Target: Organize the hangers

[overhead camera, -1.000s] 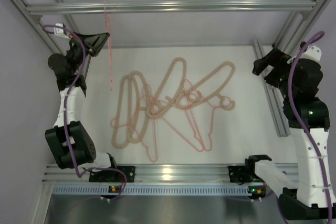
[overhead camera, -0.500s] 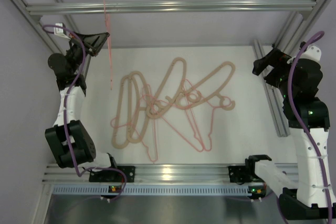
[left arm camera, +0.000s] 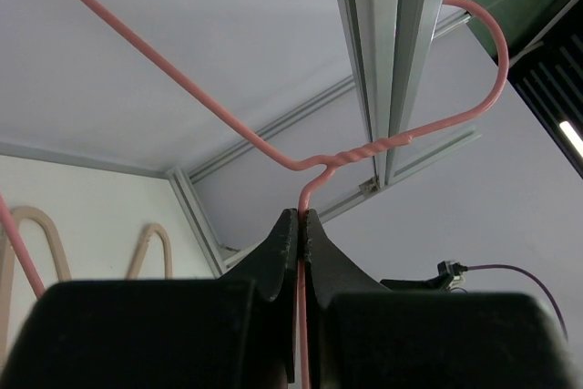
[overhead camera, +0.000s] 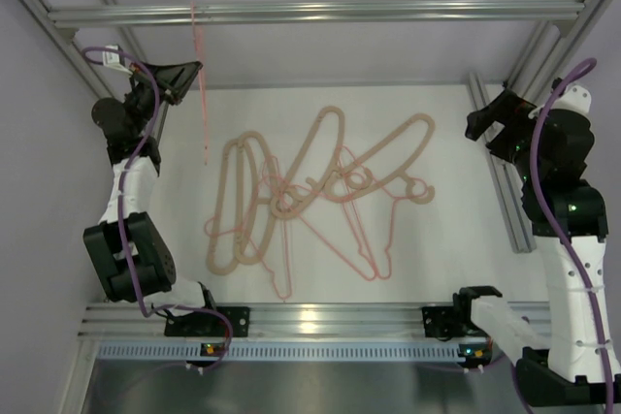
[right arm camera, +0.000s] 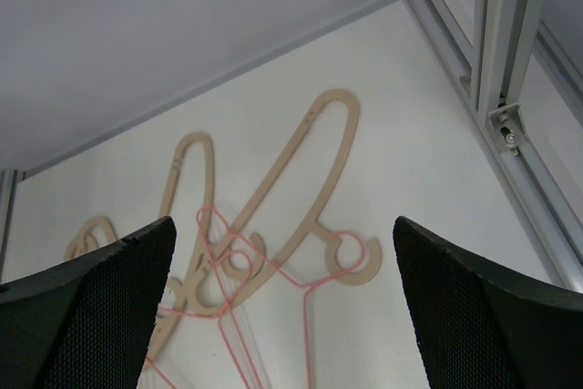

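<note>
The left gripper (left arm camera: 300, 216) is clamped tight on a pink wire hanger (left arm camera: 360, 154), just under its twisted neck. The hook arches up and to the right of the jaws, across an aluminium frame rail (left arm camera: 383, 43); contact is unclear. The right gripper (right arm camera: 282, 225) stands wide open and empty. Ahead of it, beige hangers (right arm camera: 310, 161) and pink hangers (right arm camera: 305, 334) lie tangled on the white table (right arm camera: 410, 152).

Pink wire hanger (left arm camera: 364, 150), matt beige hangers (right arm camera: 335, 96), aluminium rail (overhead camera: 310, 13)
</note>
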You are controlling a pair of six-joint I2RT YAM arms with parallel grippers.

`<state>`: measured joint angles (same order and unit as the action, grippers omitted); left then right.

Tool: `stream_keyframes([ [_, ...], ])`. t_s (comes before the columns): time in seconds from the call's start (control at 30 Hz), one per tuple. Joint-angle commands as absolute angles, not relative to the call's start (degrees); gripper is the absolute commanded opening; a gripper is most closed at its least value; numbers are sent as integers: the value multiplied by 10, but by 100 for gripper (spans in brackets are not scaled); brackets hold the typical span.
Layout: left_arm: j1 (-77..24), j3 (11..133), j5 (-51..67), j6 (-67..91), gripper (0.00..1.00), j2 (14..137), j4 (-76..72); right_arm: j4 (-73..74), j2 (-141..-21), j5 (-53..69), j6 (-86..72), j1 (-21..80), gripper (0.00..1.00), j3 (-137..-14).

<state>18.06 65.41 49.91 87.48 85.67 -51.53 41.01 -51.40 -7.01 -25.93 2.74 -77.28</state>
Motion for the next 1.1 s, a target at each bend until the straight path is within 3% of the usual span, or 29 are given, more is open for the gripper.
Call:
stream_keyframes([
  [0.0, 186, 649, 493, 880, 0, 856, -564, 372, -506, -62, -253, 21, 100, -773],
  [1.07, 186, 722, 486, 902, 1, 929, -552, 373, -491, -52, -257, 21, 100, -768],
])
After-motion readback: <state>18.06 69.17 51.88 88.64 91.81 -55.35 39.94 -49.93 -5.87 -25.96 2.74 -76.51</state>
